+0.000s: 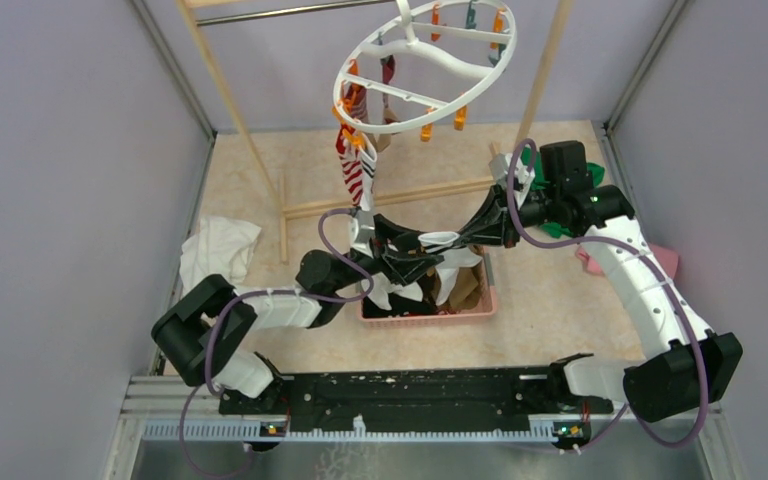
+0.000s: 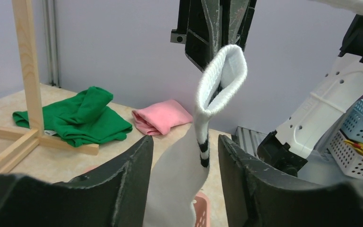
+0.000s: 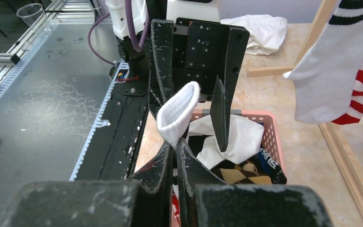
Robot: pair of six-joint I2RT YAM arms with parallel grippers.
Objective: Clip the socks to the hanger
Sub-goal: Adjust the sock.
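A white sock with black bands (image 2: 182, 170) is stretched between my two grippers above the pink basket (image 1: 430, 312). My right gripper (image 3: 176, 144) is shut on its ribbed cuff (image 3: 178, 111). My left gripper (image 2: 185, 139) stands open around the sock's body. The cloth lies against the left finger (image 2: 123, 179), with a gap to the right finger (image 2: 250, 179). The white ring hanger (image 1: 425, 65) hangs behind, tilted, with orange and teal pegs. A red-and-white striped sock (image 1: 353, 172) is clipped at its near left. Another white sock (image 3: 328, 71) hangs beside the striped one.
The pink basket (image 3: 270, 124) holds more socks, a brown argyle one (image 3: 238, 175) among them. A green cloth (image 2: 82, 118) and a pink cloth (image 2: 163, 116) lie by the wooden rack's base (image 2: 28, 137). A white cloth (image 1: 218, 248) lies at the left.
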